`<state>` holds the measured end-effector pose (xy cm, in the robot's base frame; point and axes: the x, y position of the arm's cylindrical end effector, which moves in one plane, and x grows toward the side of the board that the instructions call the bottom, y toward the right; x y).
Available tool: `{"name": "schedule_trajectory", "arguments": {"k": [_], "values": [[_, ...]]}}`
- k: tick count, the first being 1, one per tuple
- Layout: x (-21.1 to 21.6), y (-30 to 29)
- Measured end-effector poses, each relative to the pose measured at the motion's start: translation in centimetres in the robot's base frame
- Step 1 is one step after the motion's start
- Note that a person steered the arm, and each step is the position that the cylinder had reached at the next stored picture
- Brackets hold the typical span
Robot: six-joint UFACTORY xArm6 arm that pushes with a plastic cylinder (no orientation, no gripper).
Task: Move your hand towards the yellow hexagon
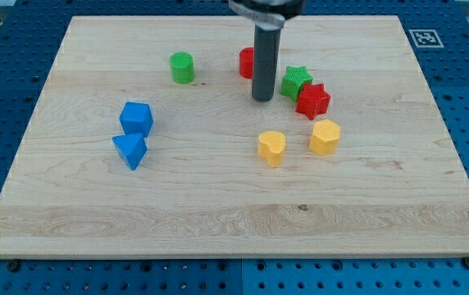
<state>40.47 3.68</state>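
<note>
The yellow hexagon (325,137) lies right of the board's middle. A second yellow block (271,148), rounded with a notch, lies just to its left. My tip (262,99) rests on the board above both, about a block's width up and left of the hexagon. It stands between a red block (247,62), partly hidden by the rod, and a green star (296,81). A red star (312,101) lies right of my tip, touching the green star, just above the hexagon.
A green cylinder (182,67) stands at the upper left of the middle. A blue cube (136,119) and a blue triangular block (129,151) lie at the left. The wooden board (218,213) sits on a blue perforated table.
</note>
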Motion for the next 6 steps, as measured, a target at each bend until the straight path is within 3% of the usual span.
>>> {"name": "schedule_trajectory", "arguments": {"k": [1, 3, 4, 5, 6], "values": [[4.5, -0.6], [7.6, -3.2], [14.3, -1.2], [15.5, 3.8], [13.2, 7.6]]}}
